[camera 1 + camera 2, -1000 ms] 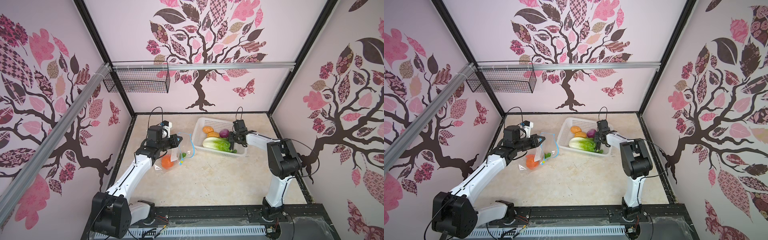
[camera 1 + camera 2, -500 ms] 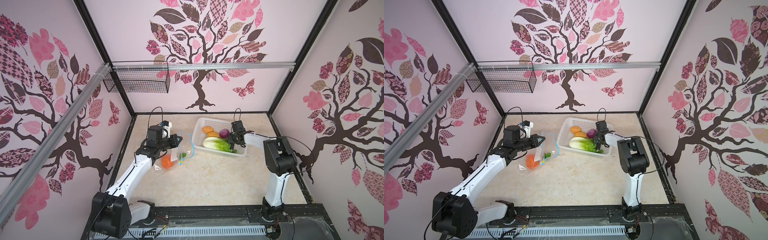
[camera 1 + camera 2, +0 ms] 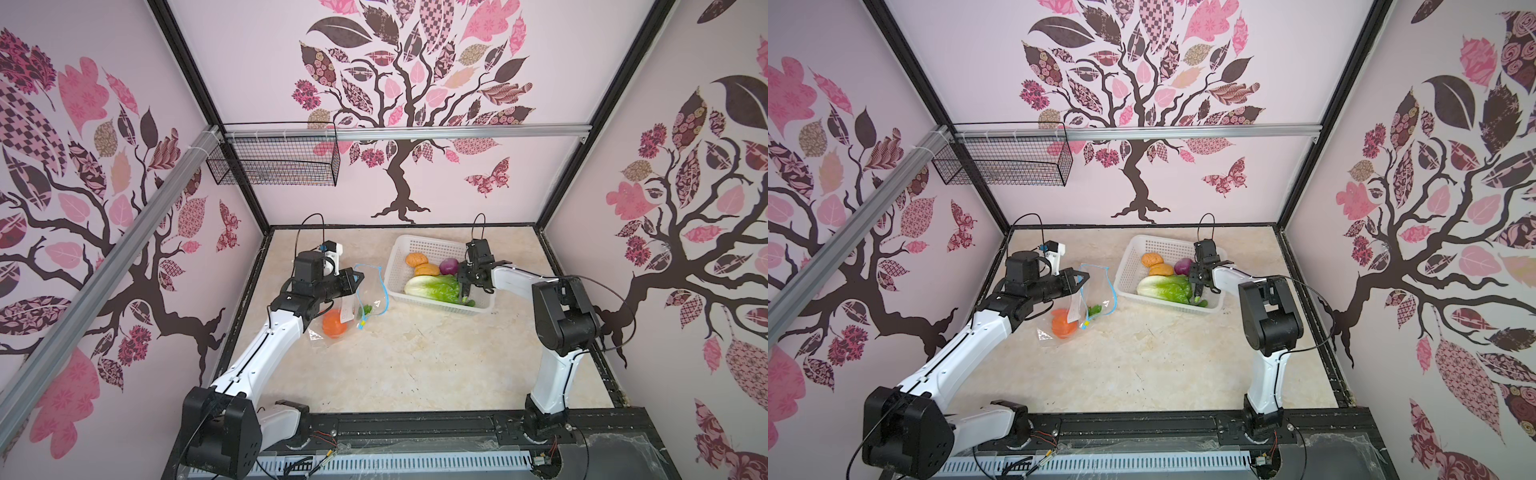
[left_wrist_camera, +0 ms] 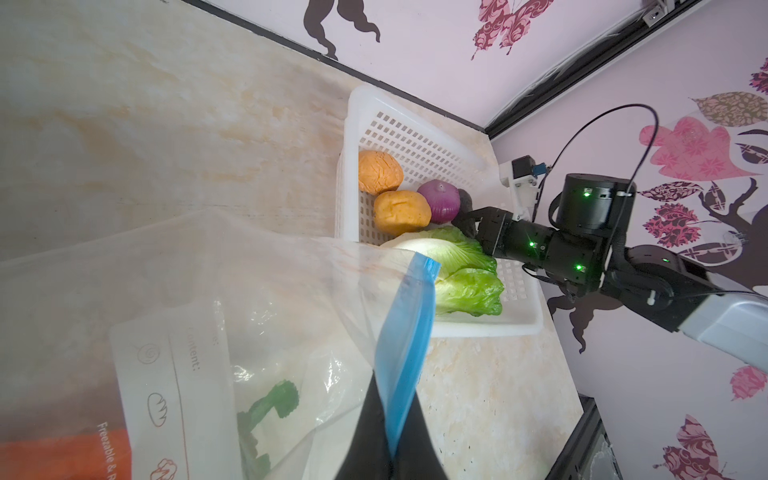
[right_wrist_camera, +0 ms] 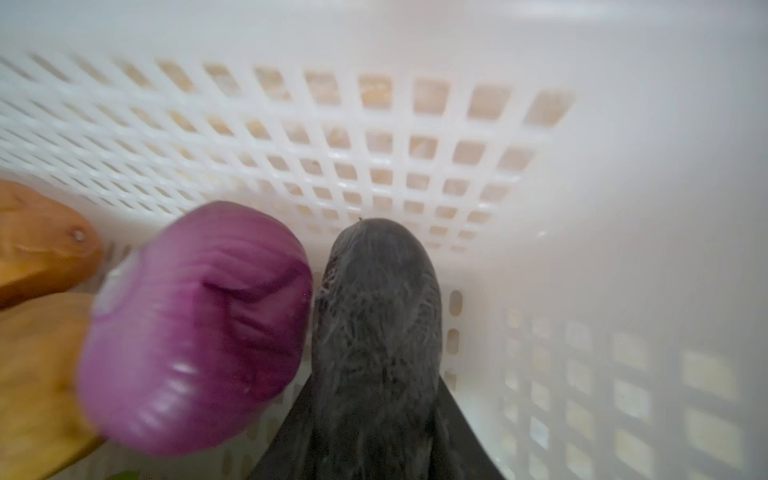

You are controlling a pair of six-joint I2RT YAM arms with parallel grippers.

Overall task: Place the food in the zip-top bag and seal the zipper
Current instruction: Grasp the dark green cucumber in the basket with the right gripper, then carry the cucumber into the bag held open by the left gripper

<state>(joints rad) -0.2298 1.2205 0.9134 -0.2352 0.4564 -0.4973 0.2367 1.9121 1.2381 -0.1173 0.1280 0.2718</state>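
Top views: plenty of bare counter (image 3: 415,357) in front, between my two arms; walls box it in on three sides.
Basket: the white basket (image 3: 436,302) sits toward the back, right of middle. My right jaws are down inside it, close to its wall, so it's tight in there.
Bag: the clear zip-top bag (image 3: 347,316) lies left of the basket, not touching it, with its mouth lifted open.
Zipper: light blue strip (image 4: 409,328), yellow slider (image 3: 363,322) at the low end.
Left jaws: pinched tight on the blue strip, holding the mouth up.
Right jaws: closed around the dark eggplant (image 5: 374,324), squeezing both sides.
Inside the bag: an orange veg (image 3: 334,324) and a green top (image 3: 367,309) show through the plastic.
In the way: the purple onion (image 5: 199,328) is right against the eggplant, with two potatoes (image 3: 416,259) beyond it. The cabbage (image 3: 434,287) lies along the basket's front.
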